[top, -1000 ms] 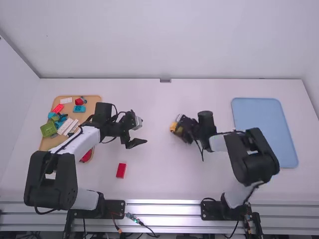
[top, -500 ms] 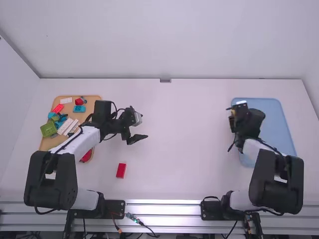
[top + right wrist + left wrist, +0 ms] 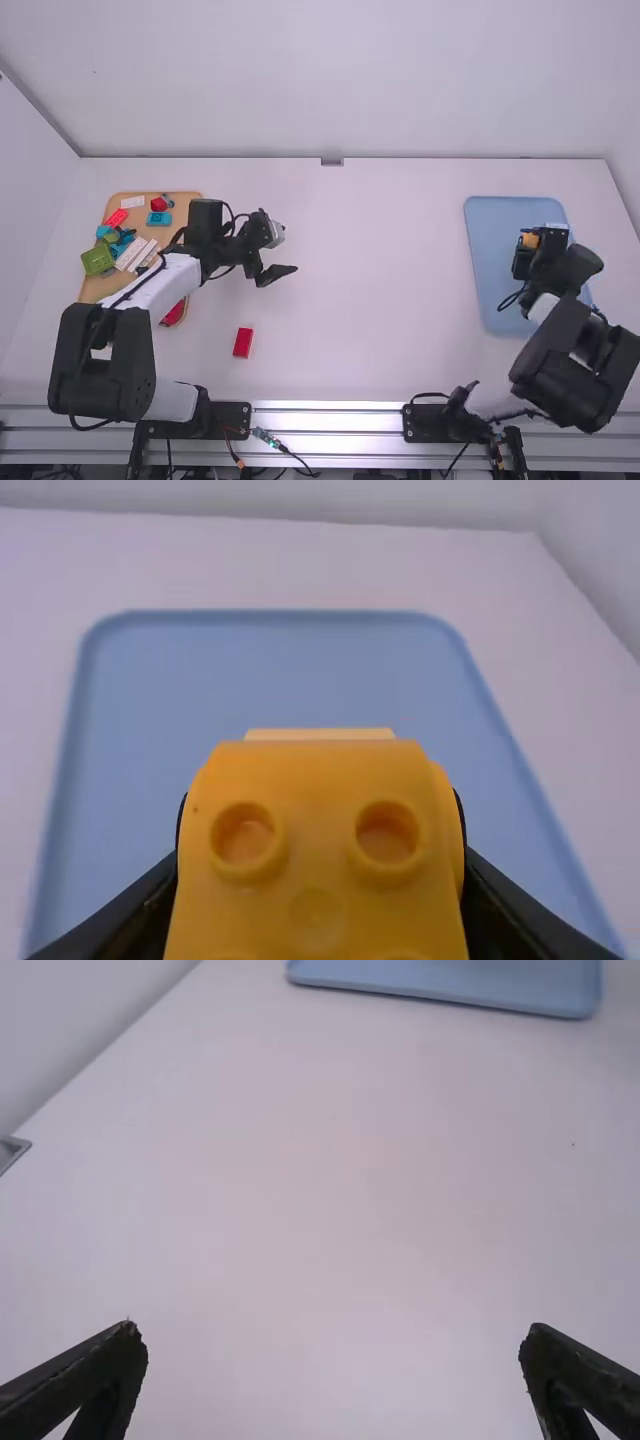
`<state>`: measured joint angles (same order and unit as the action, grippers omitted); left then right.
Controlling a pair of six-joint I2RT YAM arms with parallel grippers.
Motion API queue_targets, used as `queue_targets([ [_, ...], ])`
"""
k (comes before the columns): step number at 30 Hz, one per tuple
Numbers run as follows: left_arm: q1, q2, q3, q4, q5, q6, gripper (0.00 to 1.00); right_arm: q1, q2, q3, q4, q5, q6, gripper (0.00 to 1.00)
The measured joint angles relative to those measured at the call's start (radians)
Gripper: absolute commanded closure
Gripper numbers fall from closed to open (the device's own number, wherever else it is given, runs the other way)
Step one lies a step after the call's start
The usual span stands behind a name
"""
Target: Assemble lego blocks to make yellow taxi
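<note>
Over the blue tray [image 3: 495, 270] at the right stands my right gripper [image 3: 527, 250], with a yellow-orange block piece [image 3: 530, 240] between its fingers. In the right wrist view the right gripper [image 3: 320, 880] is shut on the yellow block piece [image 3: 315, 810], whose round studs face the camera. The blue tray [image 3: 250, 670] lies behind it. My left gripper [image 3: 283, 262] is held above the table's left-centre, fingers apart and nothing between them; in the left wrist view the left gripper [image 3: 335, 1375] spans bare table.
A wooden tray [image 3: 93, 288] at the left holds several red, teal, green and white blocks, partly behind the left arm. One red block [image 3: 243, 342] lies on the table in front of the left gripper. The back wall [image 3: 330, 80] bounds the table.
My right gripper has swung right from the table's centre to over the blue tray, carrying the yellow piece. The left arm has barely shifted.
</note>
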<state>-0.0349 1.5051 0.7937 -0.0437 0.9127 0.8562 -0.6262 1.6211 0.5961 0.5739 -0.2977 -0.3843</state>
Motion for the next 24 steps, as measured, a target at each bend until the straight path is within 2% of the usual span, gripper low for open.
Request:
queue_targets([
  [7, 0.000, 0.000, 0.000, -0.006, 0.000, -0.001, 0.01, 0.029, 0.220, 0.001, 0.088, -0.036, 0.036, 0.61],
  [8, 0.000, 0.000, 0.000, -0.007, 0.000, -0.005, 0.01, 0.038, 0.245, 0.006, 0.085, -0.039, 0.046, 0.50],
  [11, 0.000, 0.000, 0.000, -0.007, 0.000, -0.020, 0.01, 0.053, 0.271, 0.022, 0.075, -0.039, 0.066, 0.08],
  [12, 0.000, 0.000, 0.000, -0.007, -0.001, -0.024, 0.01, 0.060, 0.273, 0.033, 0.068, -0.037, 0.077, 0.01],
  [18, 0.000, 0.000, 0.000, -0.006, -0.001, -0.029, 0.01, 0.085, 0.244, 0.054, -0.021, 0.007, 0.090, 0.01],
  [24, 0.000, 0.000, 0.000, 0.014, -0.001, -0.030, 0.01, 0.135, 0.039, 0.070, -0.319, 0.124, 0.094, 0.01],
])
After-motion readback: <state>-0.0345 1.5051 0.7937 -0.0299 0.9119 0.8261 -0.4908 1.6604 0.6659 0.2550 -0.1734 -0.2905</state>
